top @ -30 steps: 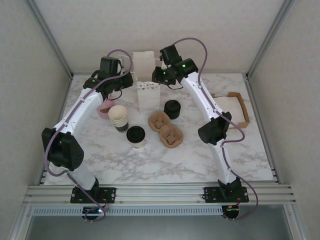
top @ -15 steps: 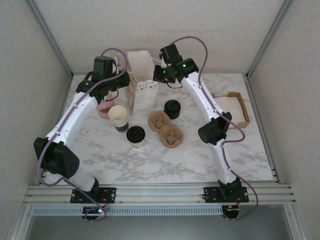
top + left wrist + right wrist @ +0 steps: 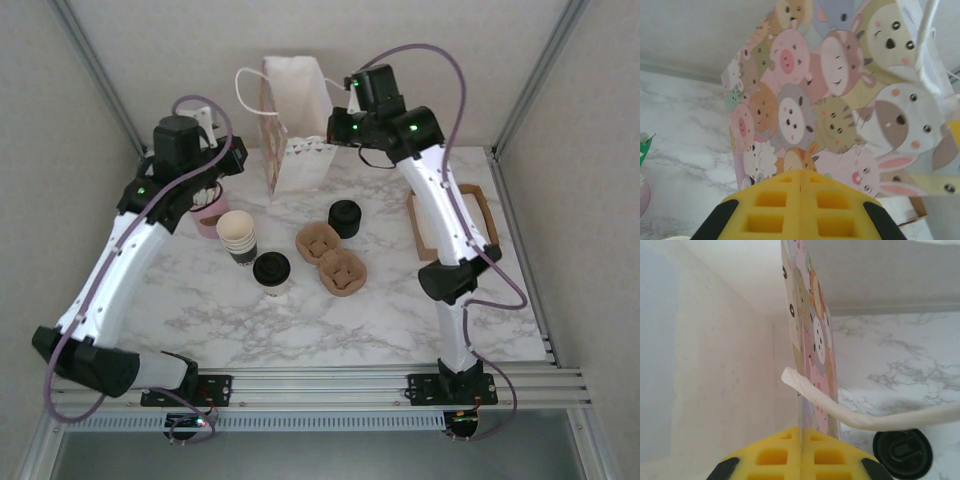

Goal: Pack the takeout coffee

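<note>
On marble table (image 3: 390,320), takeout coffee (image 3: 272,271), black lid, upright.

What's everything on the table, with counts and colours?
paper bag: one, white with animal print, far centre
takeout coffee: one, white, black lid, centre-left
paper cups: one stack, cream, behind the coffee
black cylinder: one, black, centre
pulp cup holder: one, brown, centre
pink container: one, pink, far left
cardboard carrier: one, brown, right side
table: one, white marble
left gripper: one, yellow pads, shut, facing the bag
right gripper: one, yellow pads, shut on the paper bag's edge
</note>
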Action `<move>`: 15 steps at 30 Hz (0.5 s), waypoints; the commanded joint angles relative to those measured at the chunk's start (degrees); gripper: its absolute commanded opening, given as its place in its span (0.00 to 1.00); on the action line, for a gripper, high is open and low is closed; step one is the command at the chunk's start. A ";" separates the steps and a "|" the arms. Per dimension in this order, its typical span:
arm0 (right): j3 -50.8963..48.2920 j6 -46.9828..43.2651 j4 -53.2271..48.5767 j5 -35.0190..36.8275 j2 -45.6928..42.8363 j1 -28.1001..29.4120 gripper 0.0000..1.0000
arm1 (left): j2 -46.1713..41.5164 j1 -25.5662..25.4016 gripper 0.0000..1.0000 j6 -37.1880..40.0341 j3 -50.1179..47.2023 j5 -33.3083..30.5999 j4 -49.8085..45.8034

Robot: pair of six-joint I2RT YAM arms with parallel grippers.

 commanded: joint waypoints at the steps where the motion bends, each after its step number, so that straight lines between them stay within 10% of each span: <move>1: -2.59 -1.98 -3.21 4.02 -5.87 -0.66 0.00 | -3.73 -1.00 0.06 -0.99 0.35 -1.77 0.34; 15: -31.73 -4.62 -6.29 10.58 -31.71 -4.85 0.00 | -7.74 -4.82 0.06 -1.93 -4.48 -1.90 1.61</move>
